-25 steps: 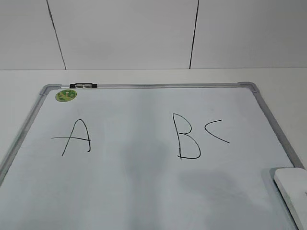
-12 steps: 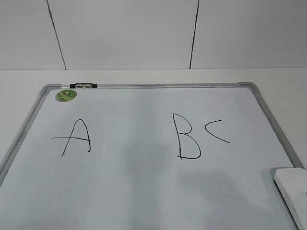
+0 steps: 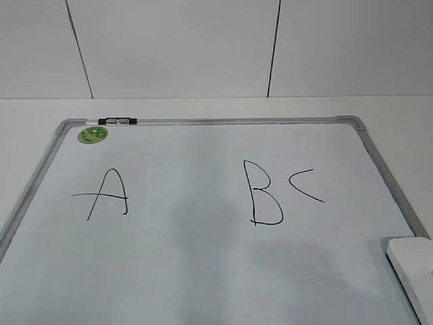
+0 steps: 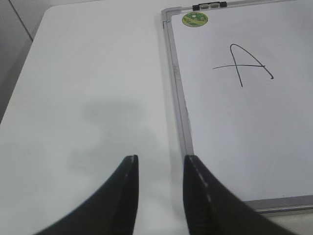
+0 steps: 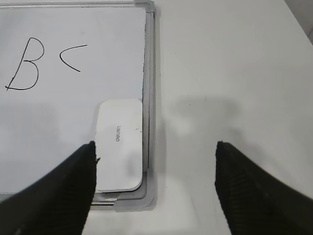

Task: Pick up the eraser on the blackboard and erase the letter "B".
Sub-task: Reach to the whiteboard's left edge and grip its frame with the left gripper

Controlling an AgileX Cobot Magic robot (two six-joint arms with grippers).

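The large white dry-erase blackboard point(image 3: 203, 271) with its grey metal frame and rounded corners is lying flat on the white desk point(image 4: 83, 98). A round green sticker point(image 3: 93, 135) is sitting in its far left corner, and a small black-and-clear clip point(image 3: 117, 121) is fixed on the far frame rail just beside it.

The right hand point(image 5: 154, 169) is hovering with its two dark fingers spread wide apart and holding nothing. The white rounded rectangular plastic eraser point(image 5: 120, 144) with small grey lettering is lying just below it, close to the left finger point(image 5: 58, 191), tucked into the board's near right corner and touching the frame rail. Ahead of that hand and off to its left, the thin black hand-drawn letter "B" point(image 5: 23, 66) is standing intact, with an angular black "C" point(image 5: 72, 58) just beside it on the eraser's side.

The left hand point(image 4: 160, 164) is hanging over the bare desk just outside the board's left rail, its black fingers parted by a narrow gap, gripping nothing. Ahead of it and to its right, a black "A" point(image 4: 243, 63) is showing on the board, with the sticker further ahead still.
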